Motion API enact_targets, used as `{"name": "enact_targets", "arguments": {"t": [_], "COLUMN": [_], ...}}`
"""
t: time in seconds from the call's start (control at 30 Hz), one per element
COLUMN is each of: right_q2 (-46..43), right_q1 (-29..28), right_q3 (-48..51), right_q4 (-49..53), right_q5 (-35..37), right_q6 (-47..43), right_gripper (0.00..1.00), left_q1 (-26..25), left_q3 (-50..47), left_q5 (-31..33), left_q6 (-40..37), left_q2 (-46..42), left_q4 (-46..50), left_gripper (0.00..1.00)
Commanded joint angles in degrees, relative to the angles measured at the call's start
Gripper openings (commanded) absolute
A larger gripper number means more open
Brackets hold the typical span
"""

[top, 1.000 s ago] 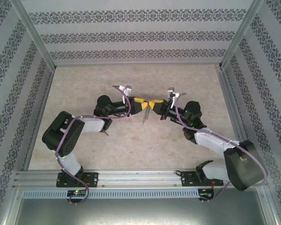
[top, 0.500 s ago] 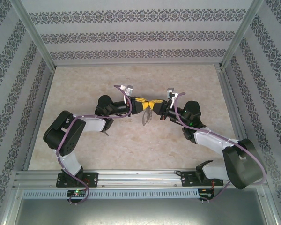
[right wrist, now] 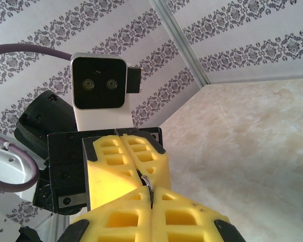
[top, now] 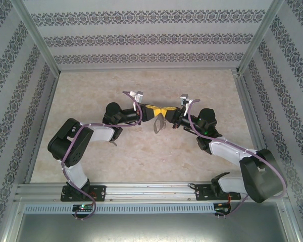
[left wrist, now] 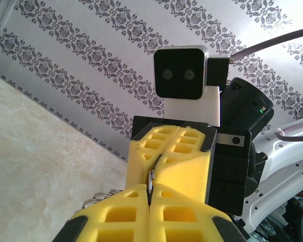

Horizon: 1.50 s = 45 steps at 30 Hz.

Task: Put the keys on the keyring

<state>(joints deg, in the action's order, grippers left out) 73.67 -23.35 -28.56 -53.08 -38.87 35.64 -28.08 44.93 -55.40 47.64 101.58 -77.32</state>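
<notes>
Left gripper (top: 155,109) and right gripper (top: 166,110) meet tip to tip above the table (top: 116,156), both clamped on the keyring (top: 159,125). Its loop dangles below, likely held steady for threading. Key too small to spot, maybe inside the pinch.

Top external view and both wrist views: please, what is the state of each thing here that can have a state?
Left gripper with yellow ribbed fingers: shut, tip to tip with the right one, pinching the thin grey metal.
Right gripper with yellow ribbed fingers: shut, pinching the same metal.
Grey metal oval keyring: held off the table, hanging below the two meeting fingertips.
</notes>
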Motion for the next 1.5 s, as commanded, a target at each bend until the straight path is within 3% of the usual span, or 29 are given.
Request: {"name": "enact_targets", "arguments": {"t": [0.0, 0.27, 0.47, 0.77, 0.97, 1.17, 1.2, 1.3, 1.37, 1.47], "right_q2": [0.5, 0.6, 0.5, 0.3, 0.3, 0.0, -0.5, -2.6, -4.8, -9.1], "right_q1": [-0.4, -0.1, 0.4, 0.9, 1.3, 1.6, 1.9, 3.6, 4.8, 6.5], "right_q3": [-0.4, -0.4, -0.2, 0.3, 0.8, 1.0, 1.3, 2.5, 3.4, 4.9], "right_q4": [-2.7, -2.7, -2.8, -2.8, -3.3, -3.3, -3.1, -2.2, -0.4, 4.8], "right_q5": [-1.1, 0.1, 0.9, 1.4, 1.5, 1.6, 1.8, 3.4, 5.1, 9.5], "right_q6": [-0.9, -0.8, -0.6, -0.3, -0.1, 0.2, 0.4, 1.6, 1.9, 1.8], "right_gripper": [0.00, 0.00, 0.00, 0.00, 0.00, 0.00, 0.08, 0.54, 0.64, 0.70], "left_q1": [-0.9, -1.2, -1.2, -1.2, -1.2, -1.3, -1.2, -0.8, -0.2, -0.1], "left_q3": [1.6, 1.0, 0.7, 0.5, 0.6, 0.5, 0.1, -1.5, -2.0, -2.4], "left_q5": [-1.0, -1.5, -2.0, -1.6, -1.6, -2.0, -2.1, -2.1, -2.2, -1.7], "left_q6": [-0.6, -1.9, -2.0, -2.5, -2.5, -3.1, -4.0, -8.3, -12.1, -21.9], "left_q2": [0.5, -0.7, -0.8, -1.2, -1.2, -1.6, -2.1, -4.0, -5.9, -10.0], "left_q4": [-4.2, -4.2, -4.2, -4.2, -4.1, -4.2, -4.1, -3.1, 0.4, 11.1], "left_gripper": [0.03, 0.00, 0.10, 0.11, 0.01, 0.00, 0.00, 0.00, 0.00, 0.00]}}
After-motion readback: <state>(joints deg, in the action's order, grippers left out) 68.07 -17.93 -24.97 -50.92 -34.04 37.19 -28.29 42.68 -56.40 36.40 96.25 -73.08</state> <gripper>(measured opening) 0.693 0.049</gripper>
